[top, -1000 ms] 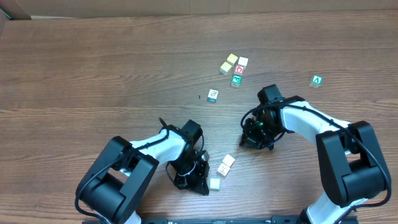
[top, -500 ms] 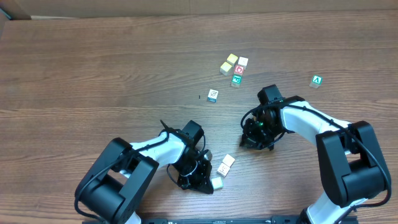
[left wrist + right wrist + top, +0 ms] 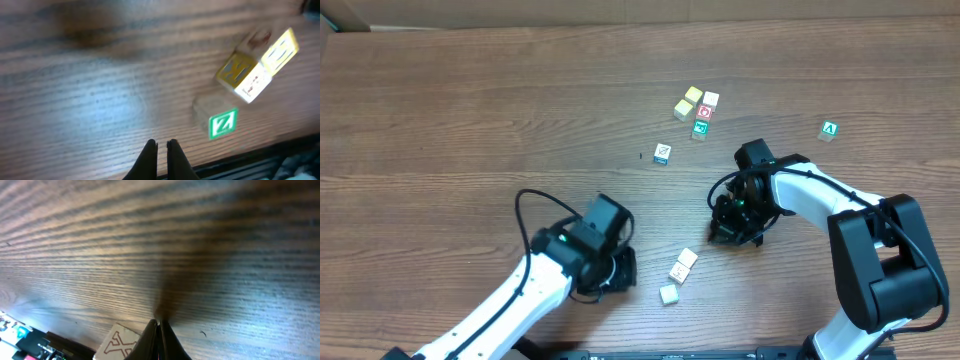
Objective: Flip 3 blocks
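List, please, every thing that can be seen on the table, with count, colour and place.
yellow-topped cubes: two, yellow; far centre.
printed blocks: three, white, red, green; beside those.
slash block: one, white; alone, nearer than cluster.
"A" cube: one, green; far right.
near blocks: three, tan and white; beside left arm.
"X" block: one, tan; by right jaws.
table: one, brown wood.
left arm: one, white and black; jaws shut, empty.
right arm: one, white and black; jaws shut, empty.

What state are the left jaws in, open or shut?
Shut and empty: in the wrist view the left jaws stand almost together with nothing between; the green Z block lies apart.
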Robot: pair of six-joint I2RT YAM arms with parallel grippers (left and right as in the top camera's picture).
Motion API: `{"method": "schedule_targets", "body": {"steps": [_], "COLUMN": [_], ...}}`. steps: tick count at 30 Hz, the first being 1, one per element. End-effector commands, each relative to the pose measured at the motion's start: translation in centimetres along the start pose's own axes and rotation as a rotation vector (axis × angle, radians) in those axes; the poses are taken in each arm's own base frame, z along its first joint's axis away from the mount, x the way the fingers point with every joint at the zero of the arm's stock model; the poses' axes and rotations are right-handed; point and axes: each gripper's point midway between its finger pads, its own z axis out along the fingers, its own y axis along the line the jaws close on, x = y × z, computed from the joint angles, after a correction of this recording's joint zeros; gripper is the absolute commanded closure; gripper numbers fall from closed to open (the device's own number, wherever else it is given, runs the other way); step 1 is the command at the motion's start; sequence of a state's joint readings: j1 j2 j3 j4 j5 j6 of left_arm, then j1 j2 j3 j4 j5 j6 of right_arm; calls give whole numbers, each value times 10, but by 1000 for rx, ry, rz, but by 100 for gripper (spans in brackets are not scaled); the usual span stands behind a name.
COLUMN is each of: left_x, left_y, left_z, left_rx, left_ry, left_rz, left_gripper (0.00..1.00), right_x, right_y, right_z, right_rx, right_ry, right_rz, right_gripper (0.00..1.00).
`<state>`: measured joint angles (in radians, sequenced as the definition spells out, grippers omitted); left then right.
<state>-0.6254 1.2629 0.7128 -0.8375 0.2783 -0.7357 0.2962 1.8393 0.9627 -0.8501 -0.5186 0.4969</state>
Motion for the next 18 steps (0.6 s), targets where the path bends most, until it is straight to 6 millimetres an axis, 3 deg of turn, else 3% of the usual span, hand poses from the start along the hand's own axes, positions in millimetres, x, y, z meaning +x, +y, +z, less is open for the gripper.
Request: {"method": "schedule_targets", "body": {"steps": [1,10,14,18], "left_x": [14,51,50,45], "left_y": [7,-15,-23,-26], "left_z": [12,59,78,82], "left_rx": [-95,-136,-153,-141], "left_ry": [19,151,115,106], "left_rz": [-3,64,57,39], "left_gripper": [96,96,96,96], "right_x": [1,1,1,1], "right_y": [-14,-15,-15,-15], "right_z": [8,8,8,8], "right_rx": [65,67,67,67], "right_ry": [2,4,3,3], "right_rz": [5,7,6,7], "right_gripper": [96,96,96,96]}}
